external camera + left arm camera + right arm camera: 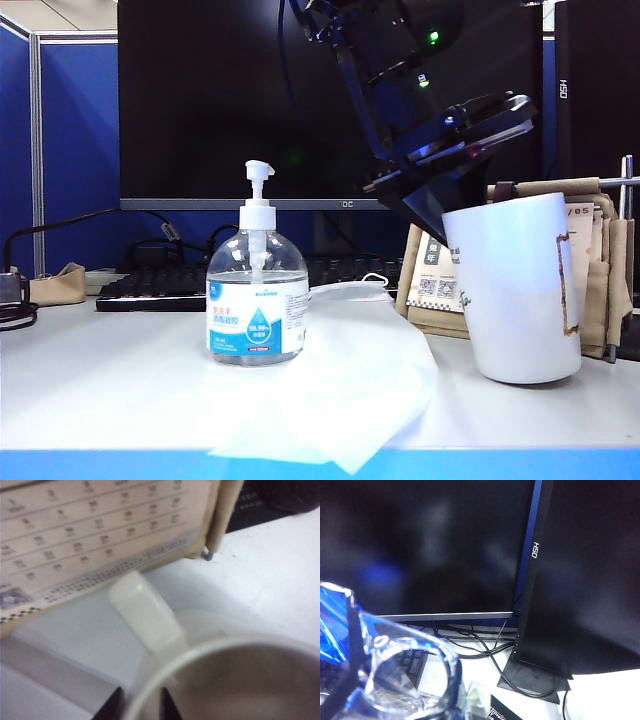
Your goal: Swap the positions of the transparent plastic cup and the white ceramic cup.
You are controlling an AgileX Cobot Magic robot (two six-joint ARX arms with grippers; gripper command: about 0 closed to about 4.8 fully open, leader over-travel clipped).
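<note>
The white ceramic cup point(518, 290) leans to the left on the table at the right of the exterior view. My left gripper point(432, 215) has reached across to its near-left rim. In the left wrist view the cup's rim point(210, 647) passes between the two dark fingertips of the left gripper point(141, 706). They stand slightly apart from the wall, so the gripper is open. The cup's handle point(142, 611) points toward a calendar. The transparent plastic cup point(395, 675) fills a corner of the right wrist view, held off the table by my shut right gripper, whose fingers are hidden behind it.
A pump bottle of sanitizer point(257, 300) stands mid-table beside a white tissue sheet point(350, 375). A desk calendar point(90, 535) and a brown bag point(600, 250) sit close behind the white cup. Monitors point(250, 100), a keyboard point(150, 287) and cables point(490, 652) line the back.
</note>
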